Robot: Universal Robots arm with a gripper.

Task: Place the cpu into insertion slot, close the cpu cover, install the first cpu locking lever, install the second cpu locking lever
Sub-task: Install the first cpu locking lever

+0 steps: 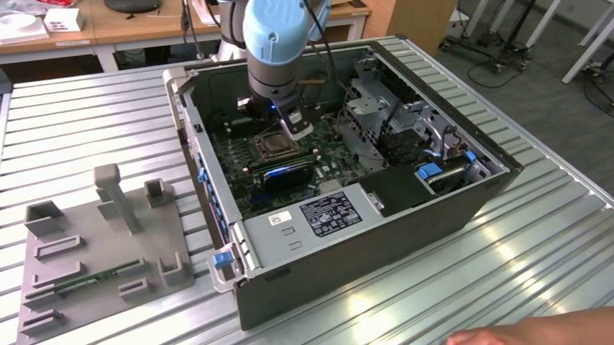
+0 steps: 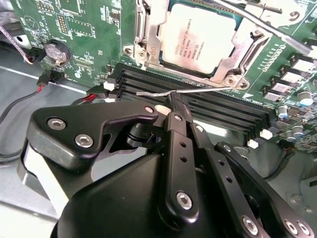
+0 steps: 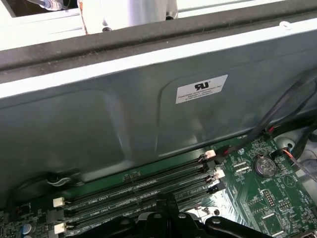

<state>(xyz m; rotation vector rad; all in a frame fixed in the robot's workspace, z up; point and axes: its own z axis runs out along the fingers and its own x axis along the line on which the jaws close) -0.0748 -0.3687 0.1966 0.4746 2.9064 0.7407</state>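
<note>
The end effector (image 2: 166, 106), drawn narrow, touches its tips to the thin locking lever (image 2: 198, 90), which runs along the memory slots (image 2: 223, 106); just on the lever's far side, the cpu (image 2: 198, 39) sits in the insertion slot (image 1: 272, 147) under the lowered cpu cover (image 2: 240, 47).

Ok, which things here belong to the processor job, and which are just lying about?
Job: chip, cover frame, wire lever, end effector beside that lever.
Lying about: grey holder tray, coin battery, memory slots, a person's hand.
</note>
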